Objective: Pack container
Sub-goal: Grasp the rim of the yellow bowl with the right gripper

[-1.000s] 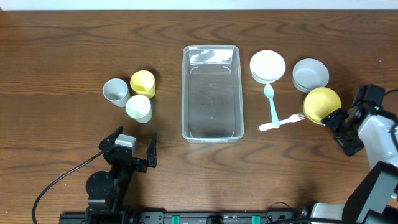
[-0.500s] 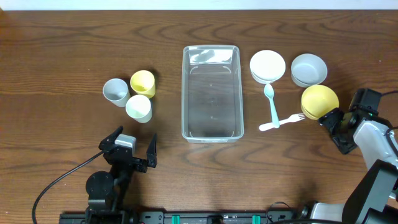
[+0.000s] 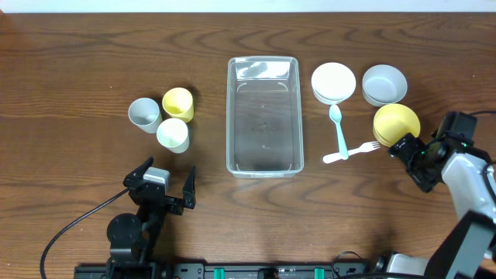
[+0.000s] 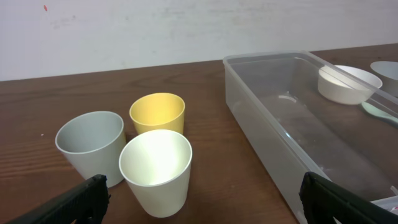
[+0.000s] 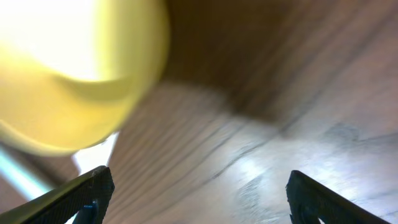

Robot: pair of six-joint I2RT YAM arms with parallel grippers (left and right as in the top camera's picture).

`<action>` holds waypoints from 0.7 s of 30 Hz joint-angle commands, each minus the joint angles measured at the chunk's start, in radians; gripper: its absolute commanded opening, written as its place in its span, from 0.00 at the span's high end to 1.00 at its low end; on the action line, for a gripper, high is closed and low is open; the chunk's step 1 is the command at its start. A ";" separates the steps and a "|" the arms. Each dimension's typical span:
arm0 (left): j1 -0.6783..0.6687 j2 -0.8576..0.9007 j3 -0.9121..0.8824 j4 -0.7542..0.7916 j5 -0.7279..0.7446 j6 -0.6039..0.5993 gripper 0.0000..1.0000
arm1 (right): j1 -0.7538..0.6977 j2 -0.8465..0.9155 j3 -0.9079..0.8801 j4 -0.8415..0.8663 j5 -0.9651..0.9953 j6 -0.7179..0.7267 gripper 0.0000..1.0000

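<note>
Clear plastic rectangular container [image 3: 263, 116] sits empty mid-frame, so packing looks barely begun: the right arm's jaws, wide beside the round yellow bowl [image 3: 396, 124] at right, must next close on its rim, while the left arm's jaws hang wide, lower left.

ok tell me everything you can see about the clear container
The container is a clear plastic rectangular bin with rounded corners and a raised rim, upright and open-topped, empty. It lies mid-table, long side running away from the robot, three cups to its left, a white bowl and spoon to its right. Nothing but the table touches it.
</note>
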 commanded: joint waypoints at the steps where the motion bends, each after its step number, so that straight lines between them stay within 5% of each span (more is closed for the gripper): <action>1: 0.005 -0.006 -0.018 -0.024 0.011 0.014 0.02 | -0.006 -0.093 -0.003 -0.001 -0.137 -0.102 0.09; 9: 0.005 -0.006 -0.018 -0.024 0.011 0.014 0.02 | -0.006 -0.247 -0.003 0.063 -0.017 -0.015 0.14; 21: 0.005 -0.006 -0.018 -0.024 0.011 0.014 0.02 | -0.006 -0.056 -0.004 0.130 0.121 0.067 0.21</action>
